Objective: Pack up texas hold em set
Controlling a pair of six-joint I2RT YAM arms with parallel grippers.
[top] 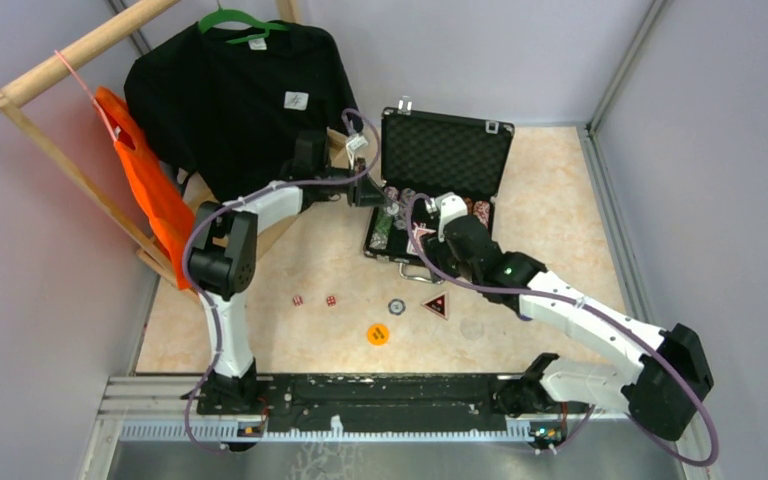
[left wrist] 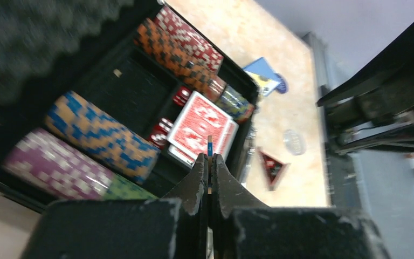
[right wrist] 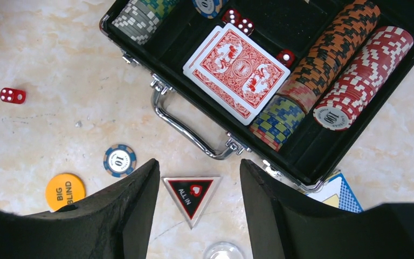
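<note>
Open case (top: 447, 152) sits mid-counter (top: 550, 220), black T-shirt (top: 230, 100) behind. Left tool (left wrist: 209, 162), clenched, hovers at the case's left edge; right tool (right wrist: 199, 167), released, hangs above the triangular token (right wrist: 191, 194), with loose dice (top: 298, 299) and round tokens (right wrist: 119, 160) nearby.

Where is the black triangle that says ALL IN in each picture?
Top view: triangle token on the table, just in front of the open case.
Left wrist: lower right of centre, beside the case's front edge.
Right wrist: bottom middle, below the case's handle.
Shared landmark: the case, close to the triangle in every view.
</note>
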